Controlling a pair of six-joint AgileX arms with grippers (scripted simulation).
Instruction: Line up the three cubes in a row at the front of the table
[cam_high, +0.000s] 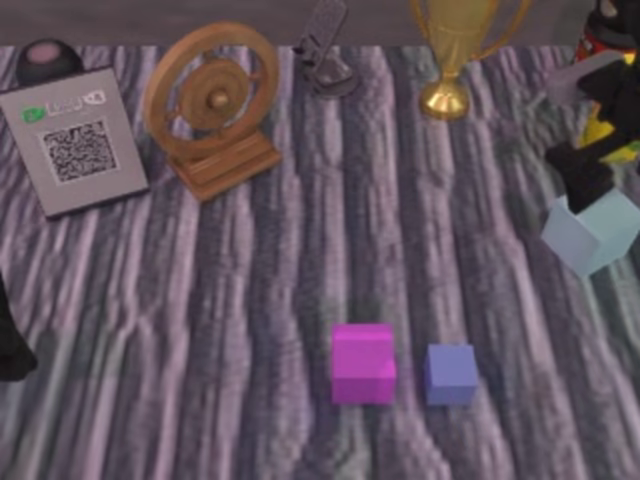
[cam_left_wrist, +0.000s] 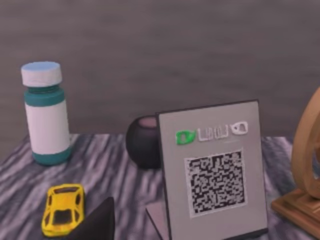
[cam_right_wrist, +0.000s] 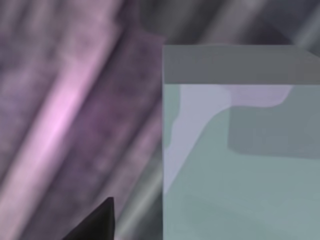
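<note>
Your right end effector (cam_high: 585, 185) sits at the worktop's (cam_high: 250, 330) right edge, just above the pale blue-grey cube (cam_high: 592, 232); you cannot tell whether its fingers are closed or stand spread. In the right wrist view that cube (cam_right_wrist: 240, 150) fills much of the right half of the frame. Well to the left of it, nearer the front, the magenta cube (cam_high: 363, 363) and the smaller periwinkle-blue cube (cam_high: 450, 374) rest side by side, apart. Your left arm is parked at the left edge.
</note>
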